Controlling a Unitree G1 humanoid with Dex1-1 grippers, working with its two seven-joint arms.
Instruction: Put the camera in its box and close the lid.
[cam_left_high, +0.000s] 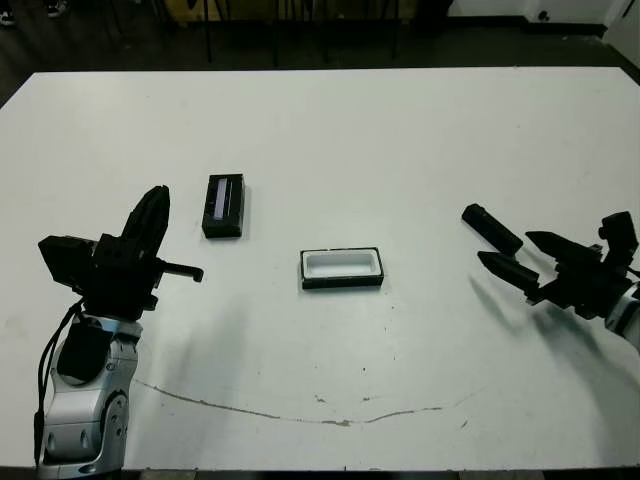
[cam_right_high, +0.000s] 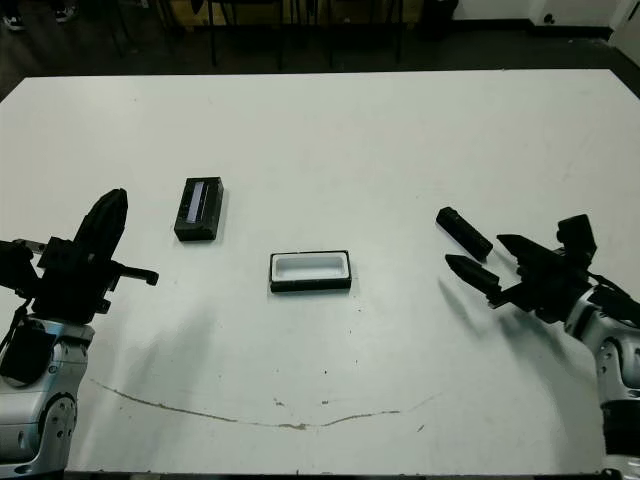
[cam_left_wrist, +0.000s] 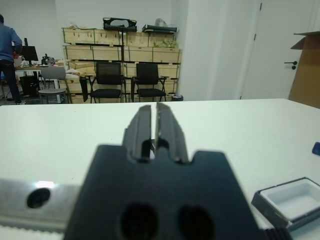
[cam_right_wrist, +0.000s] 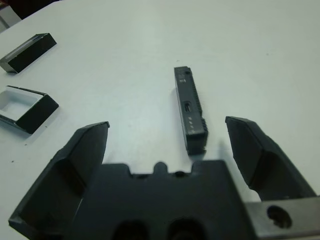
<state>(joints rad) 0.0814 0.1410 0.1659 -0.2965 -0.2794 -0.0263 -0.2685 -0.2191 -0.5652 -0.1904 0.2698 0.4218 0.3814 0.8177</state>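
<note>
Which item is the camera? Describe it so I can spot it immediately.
On the white table, look at the robot's right side, just ahead of the open right gripper. The camera is the narrow all-black bar lying there, without the box's white lining or the lid's pale stripe.

One camera (cam_left_high: 491, 228), one white-lined box (cam_left_high: 342, 268) and one striped lid (cam_left_high: 223, 205) lie on a single white table (cam_left_high: 400, 140), flanked by two black grippers, left (cam_left_high: 150, 222) and right (cam_left_high: 510, 256); three chairs (cam_left_wrist: 107, 80) stand beyond.
</note>
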